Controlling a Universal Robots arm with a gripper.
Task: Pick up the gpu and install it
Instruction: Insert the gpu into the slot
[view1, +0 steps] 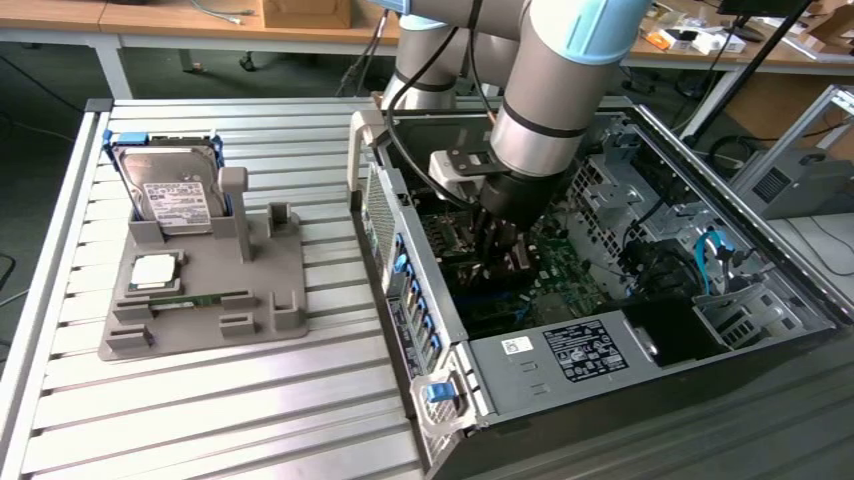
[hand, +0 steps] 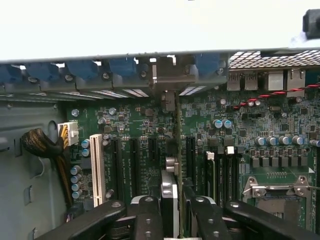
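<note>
Down inside the open black computer case (view1: 747, 330), the black two-fingered gripper (hand: 175, 210) is clamped on the top edge of the thin, dark, edge-on gpu card (hand: 178, 150), upright over the green motherboard (hand: 250, 125); light, stiff, fragile, best held by its edges.

Exterior view: camera high, off arm, looks down at angle over slatted table (view1: 200, 400) and open computer case (view1: 747, 330); medium distance, arm (view1: 561, 110) enters from far side.
Wrist view: camera on wrist, inside case, very near, faces along fingers (hand: 145, 220) toward motherboard (hand: 240, 145) and slot row.
Shared: motherboard, case interior, blue clips (view1: 407, 290) on case wall.
</note>
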